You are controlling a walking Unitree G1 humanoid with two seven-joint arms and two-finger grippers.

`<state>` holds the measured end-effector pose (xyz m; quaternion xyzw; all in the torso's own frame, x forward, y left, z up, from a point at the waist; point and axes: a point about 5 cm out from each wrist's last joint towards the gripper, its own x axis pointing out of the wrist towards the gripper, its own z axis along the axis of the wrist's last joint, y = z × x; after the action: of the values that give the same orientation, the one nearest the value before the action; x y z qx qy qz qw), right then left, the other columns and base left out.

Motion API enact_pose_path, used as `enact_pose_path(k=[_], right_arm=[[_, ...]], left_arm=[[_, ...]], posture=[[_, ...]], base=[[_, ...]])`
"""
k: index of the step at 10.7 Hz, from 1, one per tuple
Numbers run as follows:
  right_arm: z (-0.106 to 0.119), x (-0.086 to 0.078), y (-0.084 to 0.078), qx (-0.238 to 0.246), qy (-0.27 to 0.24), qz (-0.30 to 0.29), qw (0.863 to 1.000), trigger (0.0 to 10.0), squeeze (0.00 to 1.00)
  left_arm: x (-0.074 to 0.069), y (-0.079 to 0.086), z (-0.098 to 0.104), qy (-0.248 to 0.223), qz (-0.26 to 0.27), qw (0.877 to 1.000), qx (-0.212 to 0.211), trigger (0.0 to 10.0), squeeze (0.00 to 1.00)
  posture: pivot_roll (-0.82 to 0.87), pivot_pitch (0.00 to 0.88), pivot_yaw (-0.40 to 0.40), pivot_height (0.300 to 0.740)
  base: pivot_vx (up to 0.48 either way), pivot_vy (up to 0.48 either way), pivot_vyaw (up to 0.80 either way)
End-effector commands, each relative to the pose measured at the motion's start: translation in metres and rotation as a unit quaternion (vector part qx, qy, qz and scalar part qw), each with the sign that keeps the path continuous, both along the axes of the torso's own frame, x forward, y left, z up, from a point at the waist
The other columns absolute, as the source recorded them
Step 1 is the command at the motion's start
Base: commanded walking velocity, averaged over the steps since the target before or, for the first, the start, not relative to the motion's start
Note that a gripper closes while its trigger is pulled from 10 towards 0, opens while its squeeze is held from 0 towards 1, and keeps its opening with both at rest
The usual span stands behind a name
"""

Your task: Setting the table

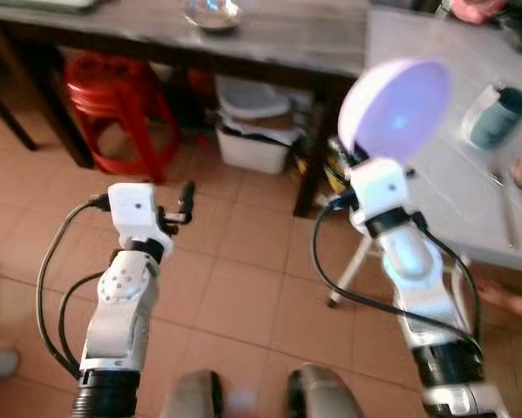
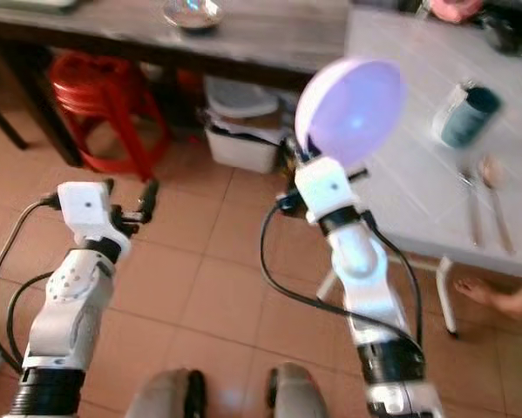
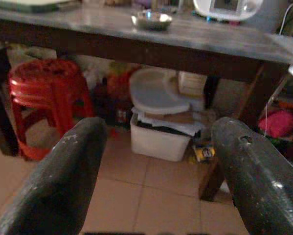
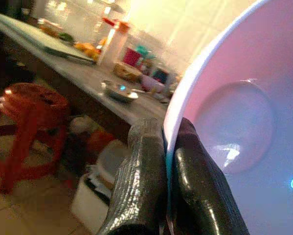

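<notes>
My right gripper (image 4: 167, 147) is shut on the rim of a lilac bowl (image 1: 396, 108), held upright on edge at the near-left corner of the white table (image 1: 435, 187). The bowl (image 4: 239, 122) has a white rim pinched between both black fingers (image 4: 144, 166). On that table lie a teal cup (image 1: 498, 116) and a spoon and fork (image 1: 515, 196). My left gripper (image 1: 185, 202) hangs open over the tiled floor, holding nothing; its two fingers (image 3: 70, 166) stand wide apart.
A dark wooden table (image 1: 269, 39) with a metal bowl (image 1: 213, 12) stands ahead. Under it sit a red stool (image 1: 112, 96) and a white bin (image 1: 256, 131). A person's foot (image 1: 513, 300) shows low at the right. Brown floor tiles (image 1: 243, 287) lie between.
</notes>
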<state>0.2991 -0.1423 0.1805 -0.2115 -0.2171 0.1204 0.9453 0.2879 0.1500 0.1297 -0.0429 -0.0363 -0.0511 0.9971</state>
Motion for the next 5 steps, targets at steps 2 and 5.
enact_pose_path(k=[2,5], right_arm=[[-0.0017,-0.0021,-0.0106,0.02,0.019,-0.045,0.999,10.0,0.0],[-0.006,-0.0021,-0.0127,0.027,0.044,-0.085,0.995,10.0,0.0]], left_arm=[[0.0016,-0.0092,0.0003,-0.003,-0.018,1.0,-0.001,10.0,0.0],[-0.0012,-0.0078,-0.0014,-0.003,-0.016,1.0,-0.006,10.0,0.0]], posture=[[-0.07,0.139,0.015,0.74],[-0.07,0.142,0.013,0.74]], base=[[0.48,0.0,0.0],[0.48,0.0,0.0]])
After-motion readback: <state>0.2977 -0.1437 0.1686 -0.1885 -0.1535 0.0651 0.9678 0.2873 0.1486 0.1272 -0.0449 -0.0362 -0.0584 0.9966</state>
